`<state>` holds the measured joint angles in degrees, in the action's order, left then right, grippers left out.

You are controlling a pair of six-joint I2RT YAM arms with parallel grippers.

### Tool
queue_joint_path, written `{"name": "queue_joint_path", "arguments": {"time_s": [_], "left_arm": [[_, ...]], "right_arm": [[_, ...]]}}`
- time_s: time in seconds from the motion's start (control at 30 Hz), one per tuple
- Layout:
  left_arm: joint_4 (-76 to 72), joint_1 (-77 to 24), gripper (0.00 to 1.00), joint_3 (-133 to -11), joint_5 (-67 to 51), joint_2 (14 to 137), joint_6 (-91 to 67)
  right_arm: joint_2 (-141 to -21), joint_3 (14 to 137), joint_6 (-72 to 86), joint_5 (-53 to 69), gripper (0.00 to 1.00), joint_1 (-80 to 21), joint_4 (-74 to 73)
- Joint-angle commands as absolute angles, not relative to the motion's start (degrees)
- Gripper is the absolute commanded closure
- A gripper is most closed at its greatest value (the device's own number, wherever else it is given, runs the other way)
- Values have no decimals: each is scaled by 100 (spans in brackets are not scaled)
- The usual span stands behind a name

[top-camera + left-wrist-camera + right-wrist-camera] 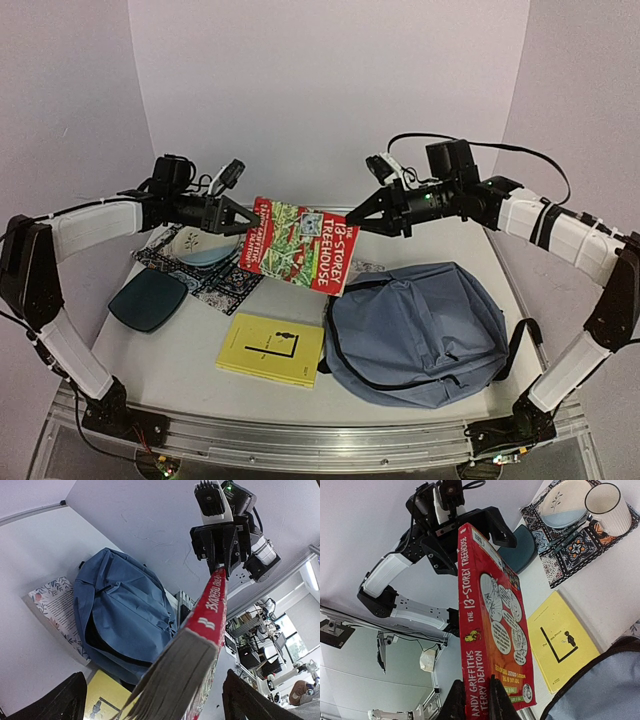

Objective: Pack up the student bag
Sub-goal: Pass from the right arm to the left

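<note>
The student bag, a soft blue-grey backpack, lies on the table at the right with its top zip open; it also shows in the left wrist view and the right wrist view. A red book, "The 13-Storey Treehouse", hangs in the air between the arms, above the table left of the bag. My right gripper is shut on its spine end. My left gripper is open, its fingers spread wide on either side of the book's page edge, not touching it.
A yellow book lies flat left of the bag. A dark teal tray sits at the left. Behind it a patterned mat bears a plate and a cup. A thick floral book lies behind the bag.
</note>
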<state>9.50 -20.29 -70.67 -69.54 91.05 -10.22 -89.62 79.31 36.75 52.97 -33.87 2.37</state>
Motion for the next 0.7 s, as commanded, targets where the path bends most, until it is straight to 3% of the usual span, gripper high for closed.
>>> {"name": "queue_joint_path", "arguments": {"time_s": [0.0, 0.2, 0.43, 0.57, 0.67], "left_arm": [[888, -2101, 4, -7411, -7360, 9280, -838], [888, -2353, 13, -7480, -7682, 9476, -749], [888, -2346, 37, -7217, -8022, 9129, -676], [895, -2306, 59, -6941, -8177, 8801, -786], [896, -2307, 66, -6811, -8180, 8641, -882]], "right_arm": [[-8583, 7989, 3561, 5776, 100, -3445, 657], [-8595, 8013, 3550, 5795, 100, -3453, 738], [-8718, 7890, 3457, 5546, 100, -3381, 712], [-8875, 7919, 3332, 5487, 100, -3337, 687], [-8955, 7910, 3255, 5478, 100, -3323, 677]]}}
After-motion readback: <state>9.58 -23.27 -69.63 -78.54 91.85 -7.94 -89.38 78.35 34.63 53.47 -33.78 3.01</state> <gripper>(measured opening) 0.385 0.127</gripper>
